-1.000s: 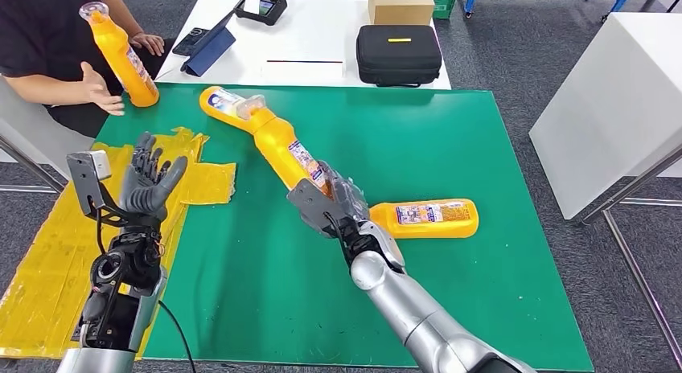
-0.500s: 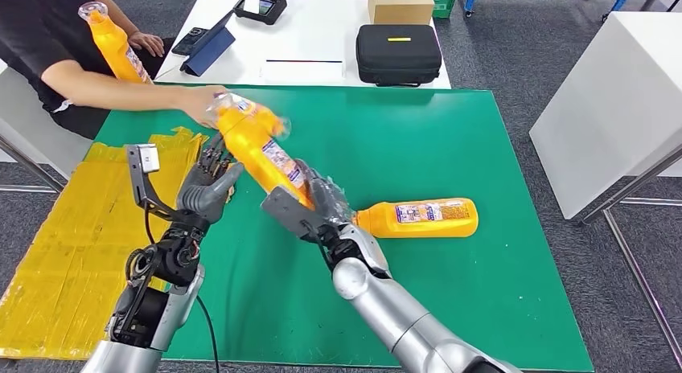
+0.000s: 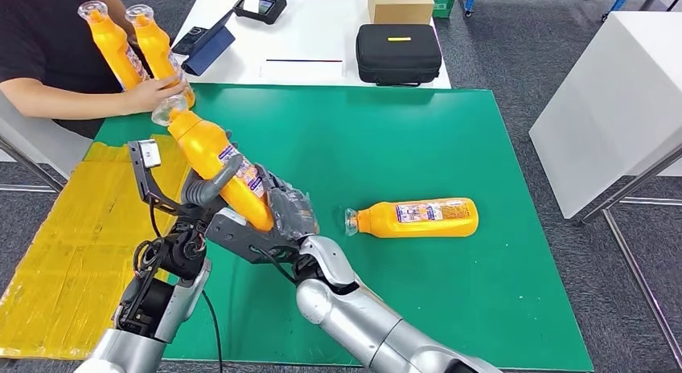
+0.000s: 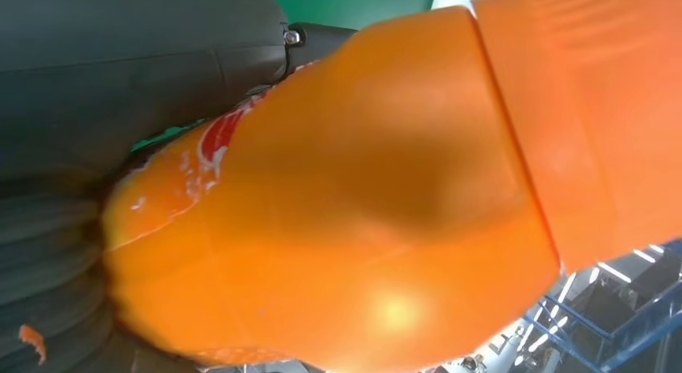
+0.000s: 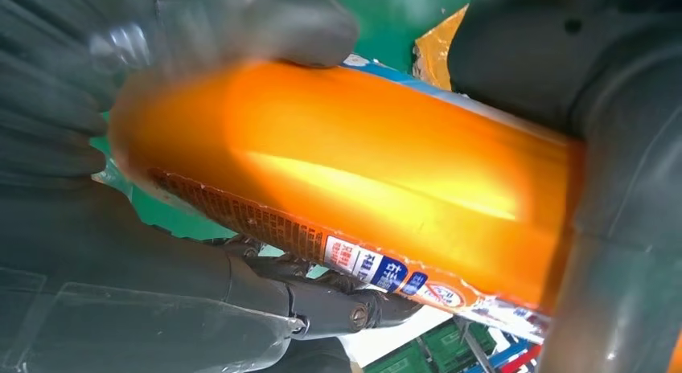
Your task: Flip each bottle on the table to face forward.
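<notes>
We grip one bottle (image 3: 215,161) in both hands above the near-left part of the green mat (image 3: 418,140). The right hand (image 3: 283,215) grasps its lower body; the left hand (image 3: 211,184) wraps its middle. The bottle is tilted, cap pointing far-left, base toward us.

Step in hand: a two-handed reorientation, by our judgement. The next move calls for turning the bottle upright, then setting it down. The right hand must loosen only once the left carries the weight.

Count: four orange bottles. One is in our hands. One lies on its side (image 3: 417,217) on the mat to the right, cap pointing left. Two stand upright (image 3: 153,47) at the far-left corner, where a person's hand (image 3: 157,92) rests against them.
</notes>
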Controlling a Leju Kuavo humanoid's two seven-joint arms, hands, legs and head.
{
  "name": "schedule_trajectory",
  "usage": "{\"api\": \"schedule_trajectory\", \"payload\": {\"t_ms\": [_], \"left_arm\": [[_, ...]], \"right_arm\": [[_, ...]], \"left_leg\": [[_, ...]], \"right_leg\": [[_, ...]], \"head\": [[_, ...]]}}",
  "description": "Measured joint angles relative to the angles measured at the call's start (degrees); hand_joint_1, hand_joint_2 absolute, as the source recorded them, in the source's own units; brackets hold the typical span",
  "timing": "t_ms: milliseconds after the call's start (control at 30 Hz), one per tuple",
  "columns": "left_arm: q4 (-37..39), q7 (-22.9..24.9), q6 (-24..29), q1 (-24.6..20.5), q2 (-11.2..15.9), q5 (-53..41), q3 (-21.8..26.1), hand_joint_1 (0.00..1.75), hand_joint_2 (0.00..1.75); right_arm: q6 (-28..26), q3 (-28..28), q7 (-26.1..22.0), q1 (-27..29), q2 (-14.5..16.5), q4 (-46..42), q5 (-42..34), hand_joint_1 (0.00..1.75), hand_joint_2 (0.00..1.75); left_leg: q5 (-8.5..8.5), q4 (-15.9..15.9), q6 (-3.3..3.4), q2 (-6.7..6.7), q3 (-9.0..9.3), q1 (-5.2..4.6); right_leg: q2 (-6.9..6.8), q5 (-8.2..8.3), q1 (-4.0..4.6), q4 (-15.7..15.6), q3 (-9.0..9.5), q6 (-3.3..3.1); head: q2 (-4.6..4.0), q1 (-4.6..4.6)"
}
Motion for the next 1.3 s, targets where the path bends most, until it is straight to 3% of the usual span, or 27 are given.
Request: {"api": "schedule_trajectory", "payload": {"t_ms": [100, 133, 433, 567, 733, 900, 967, 1033, 1100, 1300], "left_arm": [[0.42, -0.87, 0.64, 0.04, 0.03, 0.12, 0.12, 1.67, 1.75], [0.5, -1.28, 1.01, 0.11, 0.04, 0.04, 0.19, 1.75, 1.75], [0.59, -3.0, 2.81, 0.91, 0.39, -0.99, 1.16, 1.75, 1.75], [0.58, -4.22, 3.71, 0.97, 0.46, -2.91, 1.47, 1.75, 1.75], [0.46, -6.6, 9.28, 0.63, 0.55, -12.53, 0.58, 1.75, 1.75], [0.46, -6.82, 10.05, 0.41, 0.55, -13.94, -0.1, 1.75, 1.75], [0.46, -6.85, 10.21, 0.4, 0.55, -14.1, -0.21, 1.75, 1.75], [0.46, -7.29, 12.04, 0.3, 0.61, -16.66, -0.43, 1.75, 1.75], [0.48, -7.74, 17.16, -0.1, 1.13, -24.81, -0.71, 1.75, 1.75], [0.96, -1.08, 29.82, -0.32, 5.54, -62.27, -0.74, 1.75, 1.75]], "right_arm": [[0.16, 2.11, 0.45, -0.65, -0.01, 0.85, -0.72, 1.75, 1.75], [0.18, 2.87, 0.65, -0.89, -0.02, 1.14, -1.21, 1.75, 1.75], [-0.53, 7.61, 0.69, -3.73, -0.07, 4.46, -5.39, 1.75, 1.75], [-1.77, 7.64, 0.04, -3.81, -0.1, 5.36, -5.17, 1.75, 1.75], [-3.55, 6.49, -0.61, -3.19, -0.54, 5.5, -4.65, 1.75, 1.75], [-3.55, 5.75, -0.93, -2.93, -0.73, 5.47, -4.21, 1.71, 1.75], [-3.58, 5.61, -0.94, -2.84, -0.76, 5.44, -4.14, 0.84, 1.75], [-4.35, 5.4, -1.05, -2.67, -0.89, 5.16, -3.87, 0.0, 0.87], [-5.43, 4.69, -1.23, -1.95, -1.43, 3.45, -2.78, 0.0, 0.0], [-1.74, -5.27, -0.42, 3.16, -6.38, -12.42, 4.04, 0.0, 0.0]], "left_leg": [[0.0, 0.0, 0.0, 0.01, 0.0, 0.0], [0.0, 0.0, 0.0, 0.01, 0.0, 0.0], [0.0, 0.0, 0.0, 0.0, -0.01, 0.0], [0.0, 0.0, 0.0, 0.0, -0.01, 0.0], [0.0, 0.0, 0.0, -0.03, -0.03, 0.0], [0.01, 0.0, 0.0, -0.03, -0.03, 0.0], [0.01, 0.0, 0.0, -0.03, -0.03, 0.0], [0.01, 0.0, 0.0, -0.02, -0.03, 0.01], [0.01, 0.0, 0.0, 0.02, -0.03, 0.0], [0.02, 0.0, 0.01, -0.12, -0.1, 0.0]], "right_leg": [[0.0, 0.0, 0.0, 0.0, 0.0, 0.0], [0.01, 0.0, 0.0, 0.0, 0.0, 0.0], [0.0, 0.0, 0.0, 0.0, -0.01, 0.0], [0.0, 0.0, 0.0, 0.0, -0.02, 0.0], [-0.09, 0.0, 0.0, 0.0, 0.0, 0.0], [-0.07, 0.0, 0.0, 0.0, -0.02, 0.0], [-0.07, 0.0, 0.01, 0.01, -0.02, 0.0], [-0.06, 0.0, 0.01, 0.01, -0.02, 0.0], [-0.03, 0.01, 0.01, 0.01, -0.05, 0.0], [-0.21, 0.0, 0.0, 0.0, -0.01, 0.01]], "head": [[0.0, -0.01], [0.0, -0.01], [0.0, 0.01], [0.0, 0.0], [0.0, 0.01], [0.0, 0.01], [0.0, 0.0], [0.0, 0.01], [0.0, 0.02], [0.0, 0.01]]}}
